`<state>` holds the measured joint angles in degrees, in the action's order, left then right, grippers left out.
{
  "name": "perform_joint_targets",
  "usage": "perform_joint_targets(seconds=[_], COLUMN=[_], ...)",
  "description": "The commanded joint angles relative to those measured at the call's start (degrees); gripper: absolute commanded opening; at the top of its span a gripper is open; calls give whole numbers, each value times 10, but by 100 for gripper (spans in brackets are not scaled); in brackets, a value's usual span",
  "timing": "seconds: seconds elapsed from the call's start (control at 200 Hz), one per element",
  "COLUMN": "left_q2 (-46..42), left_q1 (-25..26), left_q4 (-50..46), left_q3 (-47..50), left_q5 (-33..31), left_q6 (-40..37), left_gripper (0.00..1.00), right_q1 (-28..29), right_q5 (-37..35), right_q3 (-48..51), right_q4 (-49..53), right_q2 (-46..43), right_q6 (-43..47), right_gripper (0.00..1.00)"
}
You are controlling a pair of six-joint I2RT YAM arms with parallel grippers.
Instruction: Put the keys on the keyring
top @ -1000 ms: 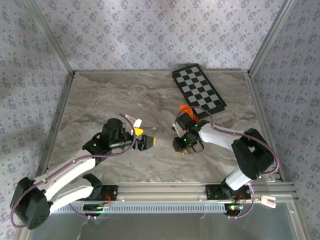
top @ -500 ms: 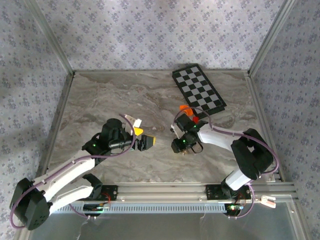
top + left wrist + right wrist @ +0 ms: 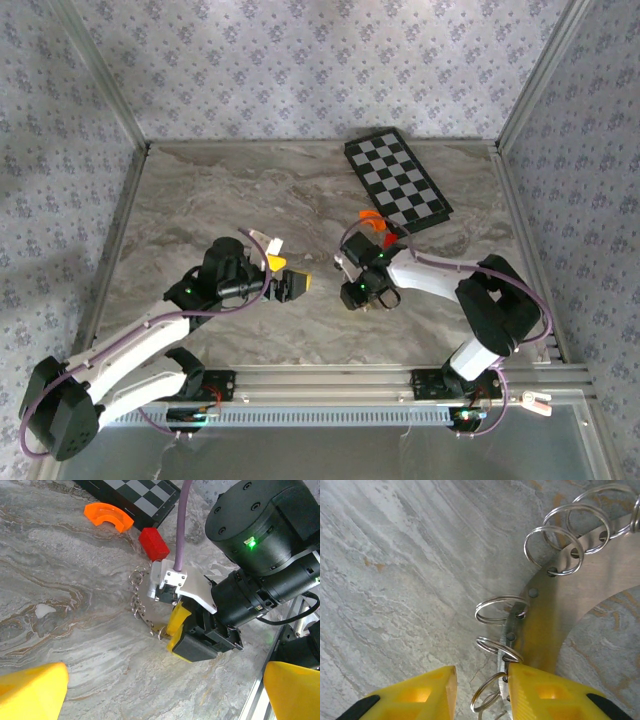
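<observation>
We saw the marble table (image 3: 220,200) walled on three sides, with the left arm (image 3: 130,360) and right arm (image 3: 440,278) both reaching inward toward its middle. A black-and-white chessboard (image 3: 398,182) lay flat near the far right of the table.

The left gripper (image 3: 166,682) pointed at the other arm's wrist, its yellow fingers spread wide apart with nothing between them. The right gripper (image 3: 482,676) was tipped down onto the marble at one end of the keyring (image 3: 555,610). Its jaws stood partly apart with a narrow gap, and part of the keyring showed through that gap.

From the right wrist camera, the keyring was a curved flat metal band pierced with small holes, and several thin split rings hung from them. One yellow finger (image 3: 545,695) overlapped the band's near end. One split ring (image 3: 487,695) lay in the gap beside that finger, and nothing was pinched between the two fingers. From the left wrist camera, the band curved away from the gripper toward the chessboard.

An orange curved piece (image 3: 97,512) lay just beside the chessboard's edge. A small red block (image 3: 154,542) sat near the keyring's far end, between it and the board. A pale patch in the marble's own pattern showed apart from the keyring.
</observation>
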<state>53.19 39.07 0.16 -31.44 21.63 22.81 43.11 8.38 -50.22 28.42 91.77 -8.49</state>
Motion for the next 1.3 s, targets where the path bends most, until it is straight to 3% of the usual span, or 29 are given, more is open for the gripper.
perform_joint_targets(seconds=[0.0, 0.21, 0.965, 1.294], left_q2=[-15, -16, -28, -39], left_q1=[4, 4, 3, 3], left_q4=[14, 17, 16, 4], left_q3=[5, 8, 9, 7], left_q5=[3, 1, -4, -9], left_q6=[0, 0, -2, -7], left_gripper=[100, 100, 100, 100], right_q1=[6, 13, 43, 46], right_q5=[-29, -56, -135, -128], right_q3=[-16, -24, -47, -45], right_q4=[31, 46, 85, 75], right_q2=[6, -2, 1, 12], right_q6=[5, 6, -7, -7], right_gripper=[32, 25, 12, 14])
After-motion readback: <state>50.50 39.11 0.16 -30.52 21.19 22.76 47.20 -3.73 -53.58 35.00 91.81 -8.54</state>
